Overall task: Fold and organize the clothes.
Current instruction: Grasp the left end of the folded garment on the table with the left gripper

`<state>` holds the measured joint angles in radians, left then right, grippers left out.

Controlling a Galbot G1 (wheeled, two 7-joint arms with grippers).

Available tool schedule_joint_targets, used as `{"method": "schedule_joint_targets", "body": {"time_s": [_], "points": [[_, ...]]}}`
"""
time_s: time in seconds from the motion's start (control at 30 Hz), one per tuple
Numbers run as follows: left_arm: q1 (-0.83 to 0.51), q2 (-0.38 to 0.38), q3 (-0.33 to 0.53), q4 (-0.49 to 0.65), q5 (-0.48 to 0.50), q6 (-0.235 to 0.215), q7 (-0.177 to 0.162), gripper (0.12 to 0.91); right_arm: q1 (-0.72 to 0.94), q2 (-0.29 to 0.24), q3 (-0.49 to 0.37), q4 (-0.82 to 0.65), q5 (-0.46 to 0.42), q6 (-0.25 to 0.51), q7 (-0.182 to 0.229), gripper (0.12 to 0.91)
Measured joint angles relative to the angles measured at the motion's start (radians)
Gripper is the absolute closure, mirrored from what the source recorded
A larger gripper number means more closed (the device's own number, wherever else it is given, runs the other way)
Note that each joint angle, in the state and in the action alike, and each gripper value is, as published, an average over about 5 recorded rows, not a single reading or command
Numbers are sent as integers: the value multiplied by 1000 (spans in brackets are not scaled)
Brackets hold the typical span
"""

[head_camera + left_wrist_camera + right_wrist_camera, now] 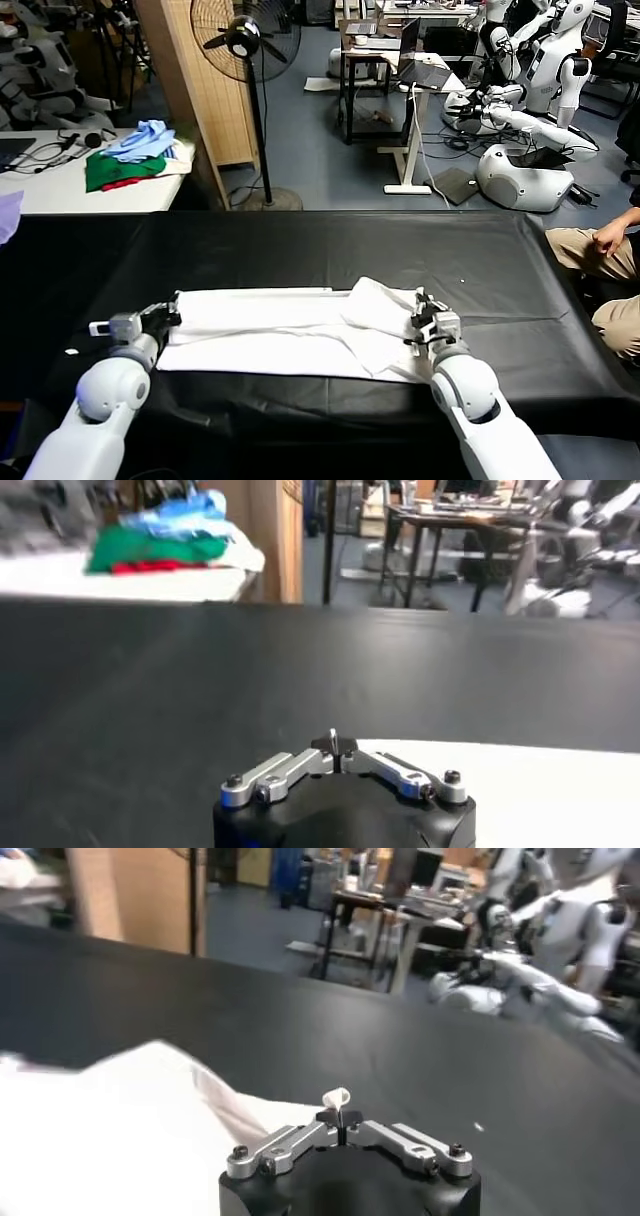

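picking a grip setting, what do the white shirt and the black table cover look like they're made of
White T-shirt: looks like soft, matte woven or knit fabric, likely cotton; it lies limp with creases and a bunched fold near the right gripper.
Black table cover: looks like a thin matte cloth or sheet, slightly wrinkled, with faint sheen; exact material unclear.

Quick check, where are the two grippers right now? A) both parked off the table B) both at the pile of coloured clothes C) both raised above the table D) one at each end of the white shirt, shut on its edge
D: the left gripper and right gripper sit at opposite ends of the shirt on the black table, each with its fingers pinched on fabric; the wrist views show the cloth nipped between closed tips.
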<state>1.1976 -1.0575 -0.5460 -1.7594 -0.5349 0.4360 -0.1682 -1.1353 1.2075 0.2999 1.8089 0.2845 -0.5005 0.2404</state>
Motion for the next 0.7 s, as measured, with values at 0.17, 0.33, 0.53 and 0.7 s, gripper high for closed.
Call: {"method": "schedule_joint_targets", "body": {"time_s": [0.17, 0.33, 0.53, 0.7], "points": [[-3, 1, -6, -2, -2, 1, 10, 778, -29, -12, 27, 44, 12, 4, -33, 609], [1, 15, -25, -15, -45, 8, 14, 527, -72, -38, 65, 125, 38, 6, -52, 333], [27, 27, -61, -34, -143, 32, 3, 251, -125, -52, 107, 196, 50, 13, -61, 230], [73, 17, -110, -78, -303, 64, -49, 233, -143, -49, 113, 218, 51, 15, -61, 227]]}}
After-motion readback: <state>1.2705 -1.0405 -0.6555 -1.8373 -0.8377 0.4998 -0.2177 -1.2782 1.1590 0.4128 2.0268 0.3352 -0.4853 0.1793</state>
